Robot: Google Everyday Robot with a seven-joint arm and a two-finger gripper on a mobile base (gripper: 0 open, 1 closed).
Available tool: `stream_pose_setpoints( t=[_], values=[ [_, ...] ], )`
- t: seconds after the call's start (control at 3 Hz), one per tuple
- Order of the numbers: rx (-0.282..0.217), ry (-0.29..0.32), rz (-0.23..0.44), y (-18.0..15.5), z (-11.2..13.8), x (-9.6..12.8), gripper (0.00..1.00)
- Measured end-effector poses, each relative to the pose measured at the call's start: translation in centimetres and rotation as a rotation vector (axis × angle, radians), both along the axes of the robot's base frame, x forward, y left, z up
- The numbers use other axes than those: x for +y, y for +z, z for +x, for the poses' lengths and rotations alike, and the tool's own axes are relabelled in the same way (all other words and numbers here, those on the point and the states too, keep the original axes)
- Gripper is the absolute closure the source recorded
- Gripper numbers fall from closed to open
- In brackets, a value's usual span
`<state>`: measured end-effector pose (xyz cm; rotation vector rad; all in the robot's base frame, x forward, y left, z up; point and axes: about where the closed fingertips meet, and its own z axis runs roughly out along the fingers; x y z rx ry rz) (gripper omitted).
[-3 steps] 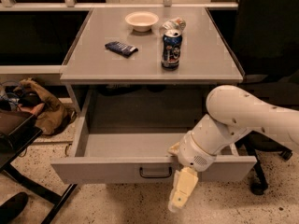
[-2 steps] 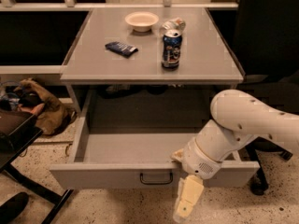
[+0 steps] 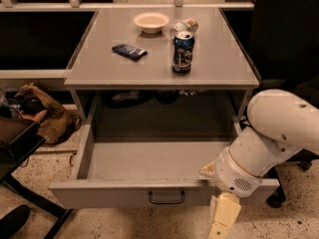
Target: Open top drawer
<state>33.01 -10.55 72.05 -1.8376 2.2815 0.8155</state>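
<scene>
A grey table point(image 3: 224, 59) carried a white bowl point(image 3: 151, 21), a dark packet point(image 3: 129, 51), an upright can point(image 3: 183, 52) and a crumpled wrapper point(image 3: 185, 25), while the gripper point(image 3: 220, 227) hung low in front, near the open drawer.

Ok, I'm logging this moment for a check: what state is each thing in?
Drawer: open, pulled far out.
Can: upright.
Bowl: upright, looks empty.
Packet: lying flat.
Gripper: low, in front of the drawer's right end, off the handle.
</scene>
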Motion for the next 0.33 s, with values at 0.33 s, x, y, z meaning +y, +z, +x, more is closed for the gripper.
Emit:
stream_pose_setpoints(
  t=[0.33],
  values=[
    [0.0, 0.002, -0.001, 0.1, -0.08, -0.01, 0.0]
  ],
)
